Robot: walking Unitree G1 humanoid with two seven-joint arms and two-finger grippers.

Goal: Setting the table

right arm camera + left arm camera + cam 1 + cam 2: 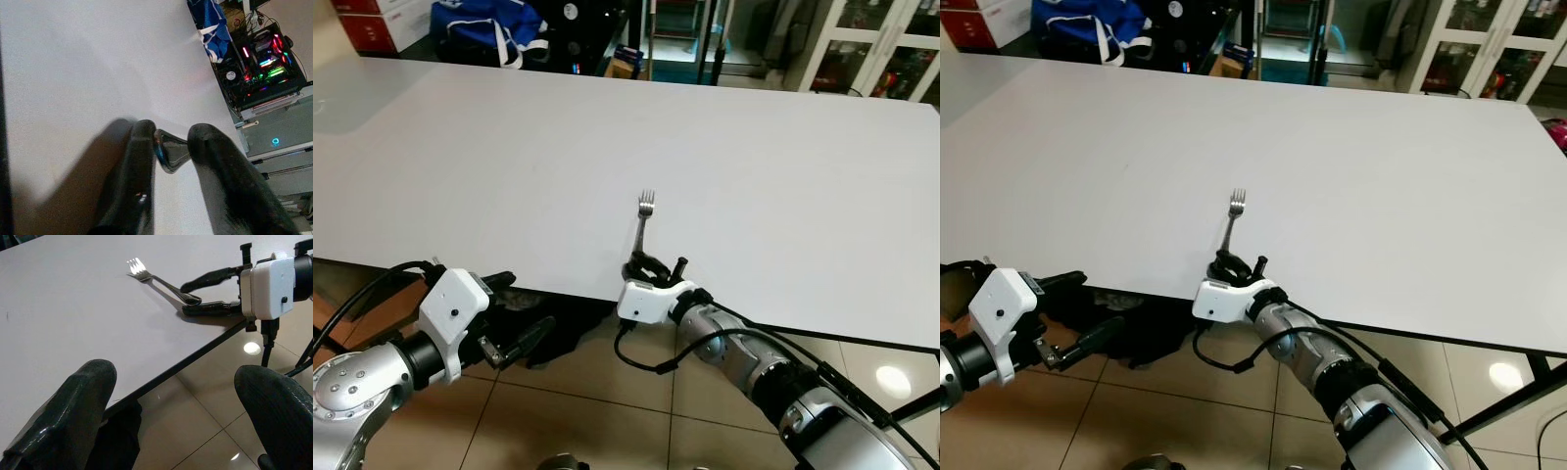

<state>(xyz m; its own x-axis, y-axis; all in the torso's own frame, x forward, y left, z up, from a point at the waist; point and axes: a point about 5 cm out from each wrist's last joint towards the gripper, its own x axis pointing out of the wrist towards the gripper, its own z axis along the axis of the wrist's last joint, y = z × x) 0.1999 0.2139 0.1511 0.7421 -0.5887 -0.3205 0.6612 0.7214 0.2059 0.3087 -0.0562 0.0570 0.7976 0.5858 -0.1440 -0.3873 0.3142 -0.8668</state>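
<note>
fork (644, 221) lies flat near desk (509, 157) front edge, tines away from robot | right gripper (647, 263) jaws parted around handle end, one finger touching it | left gripper (514, 315) jaws open, just off the edge | risk: withdrawing could drag fork off | no readable writing
</note>
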